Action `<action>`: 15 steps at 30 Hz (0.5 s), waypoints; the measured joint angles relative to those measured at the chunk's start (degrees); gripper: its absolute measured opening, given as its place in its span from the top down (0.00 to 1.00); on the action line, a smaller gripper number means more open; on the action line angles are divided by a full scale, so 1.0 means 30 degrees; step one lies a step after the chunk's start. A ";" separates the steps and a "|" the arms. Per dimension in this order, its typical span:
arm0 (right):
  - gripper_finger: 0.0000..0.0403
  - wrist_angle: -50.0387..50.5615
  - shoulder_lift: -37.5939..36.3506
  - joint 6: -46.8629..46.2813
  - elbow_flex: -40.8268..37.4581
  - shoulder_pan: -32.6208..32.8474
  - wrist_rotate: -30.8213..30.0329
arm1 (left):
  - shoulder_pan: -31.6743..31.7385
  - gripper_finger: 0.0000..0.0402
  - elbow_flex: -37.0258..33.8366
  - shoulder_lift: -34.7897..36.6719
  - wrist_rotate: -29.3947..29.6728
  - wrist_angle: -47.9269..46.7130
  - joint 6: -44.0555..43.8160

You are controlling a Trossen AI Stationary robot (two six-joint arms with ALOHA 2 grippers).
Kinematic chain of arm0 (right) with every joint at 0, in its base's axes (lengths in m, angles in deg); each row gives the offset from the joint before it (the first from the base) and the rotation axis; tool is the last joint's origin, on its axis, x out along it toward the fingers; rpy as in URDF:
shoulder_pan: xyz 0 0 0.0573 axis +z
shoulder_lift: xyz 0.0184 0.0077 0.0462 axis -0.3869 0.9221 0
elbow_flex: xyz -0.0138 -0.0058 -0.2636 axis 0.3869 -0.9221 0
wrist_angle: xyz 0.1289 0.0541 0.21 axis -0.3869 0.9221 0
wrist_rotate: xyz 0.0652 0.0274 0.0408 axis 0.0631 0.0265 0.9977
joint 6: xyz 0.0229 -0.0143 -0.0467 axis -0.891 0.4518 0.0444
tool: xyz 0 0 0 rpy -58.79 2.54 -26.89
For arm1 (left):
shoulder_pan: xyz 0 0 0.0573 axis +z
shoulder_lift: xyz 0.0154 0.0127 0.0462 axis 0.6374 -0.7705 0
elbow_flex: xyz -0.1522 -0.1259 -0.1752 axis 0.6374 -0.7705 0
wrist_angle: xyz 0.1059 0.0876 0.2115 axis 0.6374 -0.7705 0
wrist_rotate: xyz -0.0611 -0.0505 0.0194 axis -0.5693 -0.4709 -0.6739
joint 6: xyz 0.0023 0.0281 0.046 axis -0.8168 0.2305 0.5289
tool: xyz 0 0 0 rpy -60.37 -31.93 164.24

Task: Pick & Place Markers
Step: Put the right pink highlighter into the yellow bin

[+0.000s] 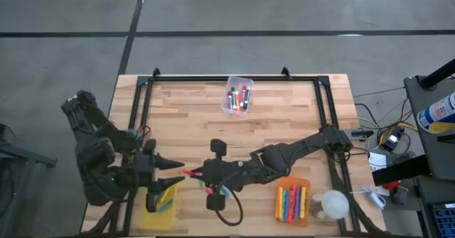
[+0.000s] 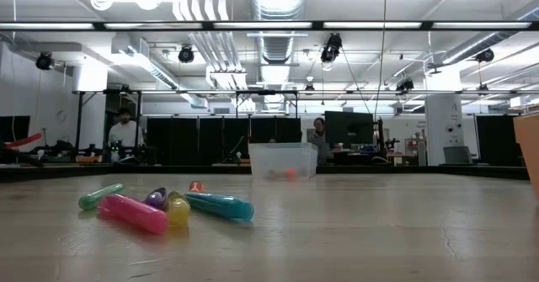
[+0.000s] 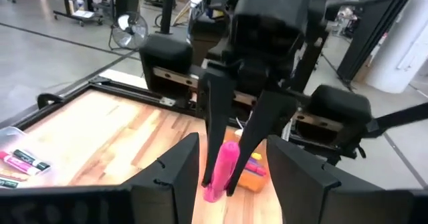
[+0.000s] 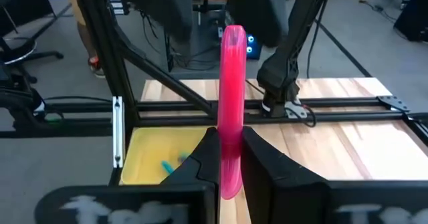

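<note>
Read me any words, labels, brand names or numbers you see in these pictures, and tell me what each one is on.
None can be read.
Blue and white bottle beside the table: print on its label, too small to read.
Markers in the clear bin: dark bands only, no legible lettering.

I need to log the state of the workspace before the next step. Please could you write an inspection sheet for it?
Surface: wooden table, inside a black frame.
Job's things: pink marker held; markers in clear bin, orange bin, yellow bin; several loose.
Clutter: white round object beside orange bin.
Grippers: right gripper shut on pink marker; left gripper open, facing it.
Cables: wires right of table.
Surroundings: workshop, people far behind.
</note>
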 joint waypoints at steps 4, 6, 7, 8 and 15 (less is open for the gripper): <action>0.93 -0.0393 0.0005 0.0007 0.0000 -0.0016 0.0000 | 0.0516 0.58 0.0000 -0.0347 -0.1365 0.0055 -0.0027; 0.93 -0.0513 0.0005 0.0000 0.0000 -0.0036 -0.0001 | 0.0585 0.58 0.0000 -0.0455 -0.1416 0.0136 -0.0146; 0.93 -0.0513 0.0005 0.0007 0.0000 -0.0036 -0.0007 | 0.0597 0.58 0.0000 -0.0477 -0.1427 0.0156 -0.0219; 0.93 -0.0501 0.0005 0.0001 0.0000 -0.0036 0.0000 | 0.0603 0.58 0.0000 -0.0485 -0.1439 0.0205 -0.0326; 0.93 -0.0469 0.0012 0.0007 0.0000 -0.0044 0.0000 | 0.0619 0.64 0.0000 -0.0386 -0.1455 0.0233 -0.0998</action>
